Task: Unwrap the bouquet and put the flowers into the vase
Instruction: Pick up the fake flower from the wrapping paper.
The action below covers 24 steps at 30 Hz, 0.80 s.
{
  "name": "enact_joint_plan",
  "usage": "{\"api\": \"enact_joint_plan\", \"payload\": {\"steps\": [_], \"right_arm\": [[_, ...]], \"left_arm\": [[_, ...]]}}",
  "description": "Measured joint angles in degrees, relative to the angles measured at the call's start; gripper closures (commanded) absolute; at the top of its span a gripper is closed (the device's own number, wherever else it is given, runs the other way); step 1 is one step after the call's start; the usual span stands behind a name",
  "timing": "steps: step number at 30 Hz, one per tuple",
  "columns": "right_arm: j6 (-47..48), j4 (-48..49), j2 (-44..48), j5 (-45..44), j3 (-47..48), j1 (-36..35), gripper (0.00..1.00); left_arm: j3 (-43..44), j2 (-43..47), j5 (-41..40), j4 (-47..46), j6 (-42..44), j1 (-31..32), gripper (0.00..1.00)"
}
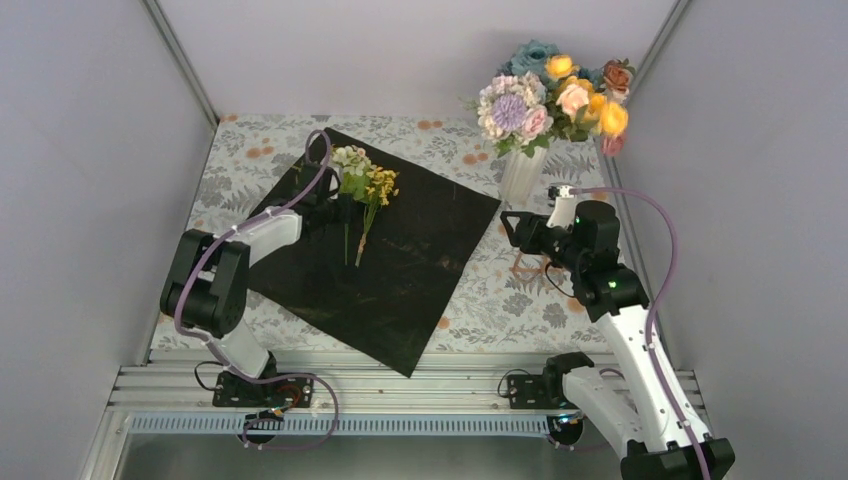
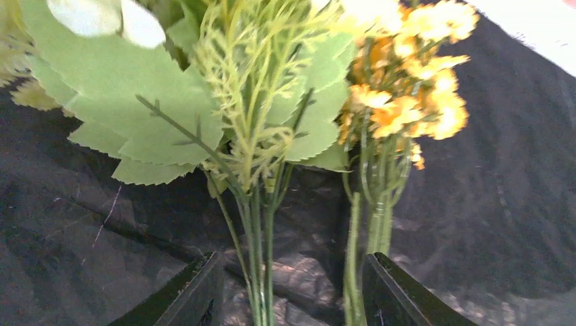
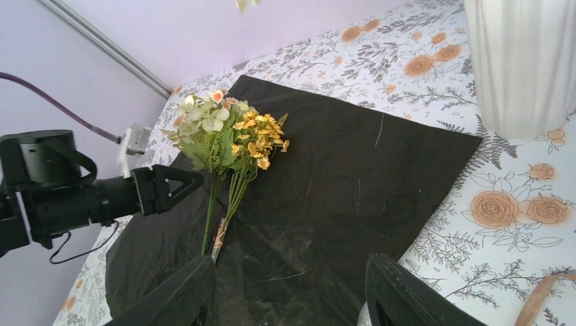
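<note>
Half open, jaws of my left gripper (image 2: 292, 258) straddle the flowers (image 2: 261, 204) on the black sheet (image 2: 102, 238); stems look light, springy, slippery, so pinch low

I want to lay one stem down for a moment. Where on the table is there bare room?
The black sheet is bare from the stems to its near and right corners. The tablecloth between that sheet and the right arm has a ribbon on it. Crowded: beside the vase, where the right hand hovers, and at the stems, which the left hand straddles.
</note>
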State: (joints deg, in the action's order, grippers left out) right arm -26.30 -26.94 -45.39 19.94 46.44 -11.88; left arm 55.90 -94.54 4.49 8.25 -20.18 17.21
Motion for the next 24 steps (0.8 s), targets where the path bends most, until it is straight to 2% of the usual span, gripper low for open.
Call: {"api": "enact_joint_plan", "payload": {"steps": [5,10,11,14,18,24], "right_arm": [[0.72,-0.02,0.02,0.22,-0.42,-0.04,0.44],[1.33,-0.04,0.0,0.46,-2.25,-0.13,0.46],[1.38,-0.09,-0.04,0.48,-2.47,-0.17,0.46],[1.51,-0.07,-0.04,0.52,-2.56,-0.5,0.47],[1.51,-0.02,-0.09,0.66,-2.56,-1.16,0.48],[1.46,0.17,-0.28,0.96,-2.56,-2.56,0.48]], "left_arm": [[-0.76,-4.76,-0.09,-2.29,-0.55,-0.17,0.49],[-1.27,-8.04,0.02,-3.45,-0.61,-0.17,0.58],[-1.29,-8.52,0.02,-3.67,-0.5,-0.17,0.61],[-1.29,-9.7,0.02,-4.33,-0.31,-0.17,0.84],[-1.38,-10.12,0.0,-4.9,0.0,-0.17,0.97],[-3.3,-5.29,-0.94,-4.63,-0.13,-0.22,0.98]]}}
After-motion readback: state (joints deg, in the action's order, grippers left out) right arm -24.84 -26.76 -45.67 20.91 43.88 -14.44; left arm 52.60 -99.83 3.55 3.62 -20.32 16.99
